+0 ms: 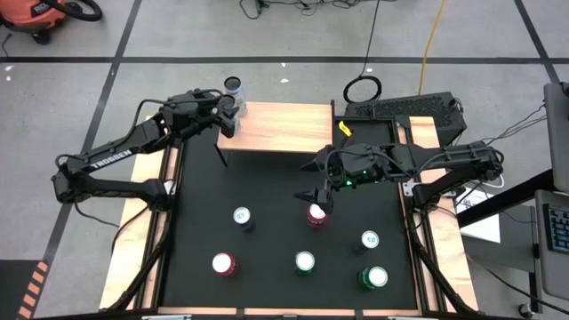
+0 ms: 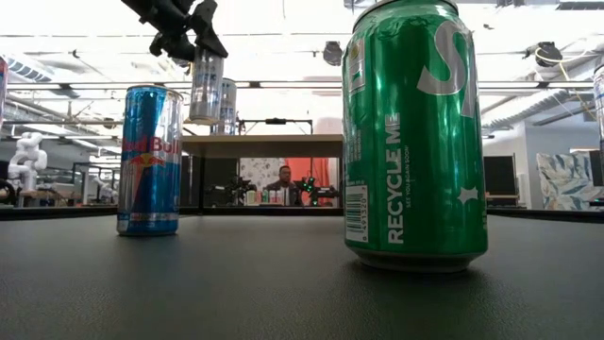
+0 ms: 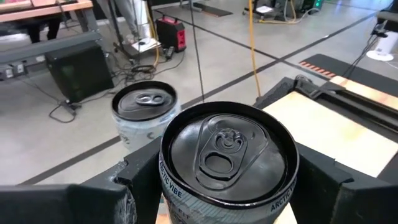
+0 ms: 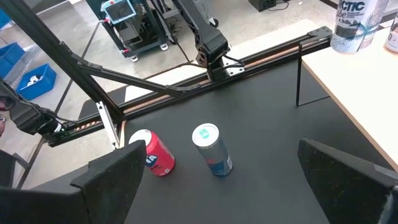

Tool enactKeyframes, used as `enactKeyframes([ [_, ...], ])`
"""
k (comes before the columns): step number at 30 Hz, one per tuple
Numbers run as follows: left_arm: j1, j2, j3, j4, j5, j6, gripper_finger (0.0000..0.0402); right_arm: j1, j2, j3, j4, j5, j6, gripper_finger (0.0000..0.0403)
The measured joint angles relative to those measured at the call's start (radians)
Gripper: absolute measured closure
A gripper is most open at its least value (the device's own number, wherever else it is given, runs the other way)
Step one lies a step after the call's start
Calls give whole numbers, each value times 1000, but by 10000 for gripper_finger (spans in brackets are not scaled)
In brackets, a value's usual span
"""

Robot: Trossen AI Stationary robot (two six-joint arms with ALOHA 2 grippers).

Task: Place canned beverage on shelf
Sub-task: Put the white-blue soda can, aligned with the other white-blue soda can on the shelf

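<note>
The left gripper is at the shelf's far-left corner, about 11 o'clock on the table in the high view. Its fingers are clamped on a silver can — upright, long axis vertical, pull-tab end up. In the low view this can hangs from the gripper with its base just above the level of the board. A second silver can stands upright just beside it at the same corner, lid up; whether the two touch I cannot tell.

The shelf is a light-wood board, its long axis running left to right across the far side of the table.

The right gripper hovers near mid-table, at about 4 o'clock from the shelf's middle, fingers spread wide with nothing between them. Directly at its tip stands a red can.

Five more cans stand upright on the black mat, well apart:
- a blue can at about 9 o'clock from the red one
- a second red can near the front left
- a dark green can at front centre
- a small can to the right — its colour is too small to tell
- a big green can at 5 o'clock on the table
</note>
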Motion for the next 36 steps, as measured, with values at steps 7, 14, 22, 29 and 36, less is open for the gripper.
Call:
enactKeyframes([
  [7,5,0,0,-6,31,-21,139,0,0,0,0,0,2,3],
  [14,5,0,0,-24,31,-37,139,0,0,0,0,0,10,3],
  [22,9,0,2,-4,30,-20,139,0,0,0,0,0,11,3],
  [29,9,0,2,-25,27,-20,139,0,0,0,0,0,11,3],
  [36,8,-3,-62,16,26,-59,139,0,0,0,0,0,11,3],
])
